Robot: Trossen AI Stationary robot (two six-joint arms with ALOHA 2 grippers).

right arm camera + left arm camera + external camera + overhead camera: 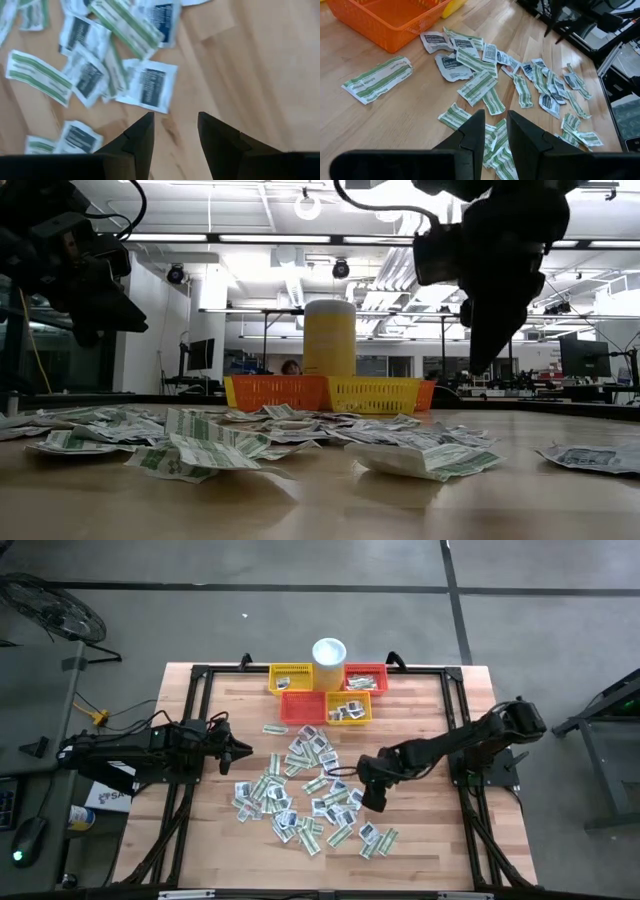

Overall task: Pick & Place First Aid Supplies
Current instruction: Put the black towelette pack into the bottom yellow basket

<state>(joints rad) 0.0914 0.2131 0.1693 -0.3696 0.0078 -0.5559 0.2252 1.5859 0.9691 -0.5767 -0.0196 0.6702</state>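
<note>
While the right end effector [175,122] hung released over a white sachet [148,89], it should descend straight, pinching one edge only; the left end effector [495,125] waited, empty and parted.

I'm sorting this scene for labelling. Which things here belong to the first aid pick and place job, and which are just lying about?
Part of the job:
- first aid supplies, scattered flat on the table
- right gripper, jaws open above the pile
- left gripper, empty, at the pile's left edge

Lying about:
- yellow and orange baskets
- white cup
</note>
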